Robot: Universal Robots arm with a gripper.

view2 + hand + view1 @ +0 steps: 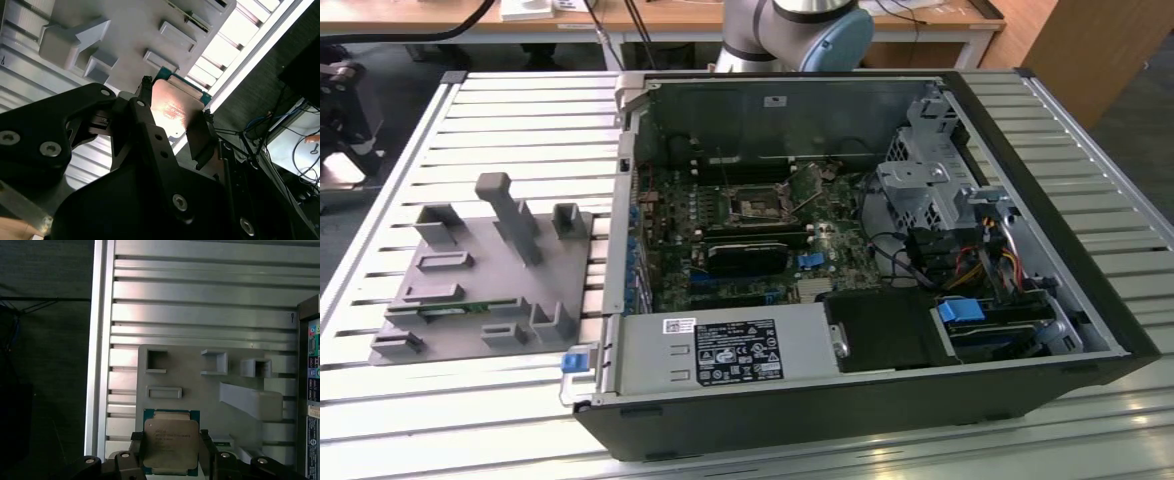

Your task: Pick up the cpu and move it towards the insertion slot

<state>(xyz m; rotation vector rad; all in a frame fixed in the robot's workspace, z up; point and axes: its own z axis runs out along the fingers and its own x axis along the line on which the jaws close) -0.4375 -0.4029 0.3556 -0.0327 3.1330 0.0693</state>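
Note:
The cpu [170,444] is a small square chip with a silvery top and a green rim. My gripper [171,452] is shut on it, one black finger [138,452] against each of two opposite edges. In the second wrist view the cpu [172,107] sits between the same black fingers [145,117] of the gripper [175,125], just off the grey plastic fixture [125,30]. In the first wrist view the cpu hangs over the fixture's [200,385] edge. The insertion slot [758,205] is the square socket on the motherboard inside the open computer case [854,400].
The grey fixture [480,280] lies on the slatted metal table [520,110] at the exterior view's left, with upright posts and a thin green memory strip [447,312]. The case walls, drive cage [921,190] and cables [974,265] surround the motherboard. The arm's base [801,30] stands behind the case.

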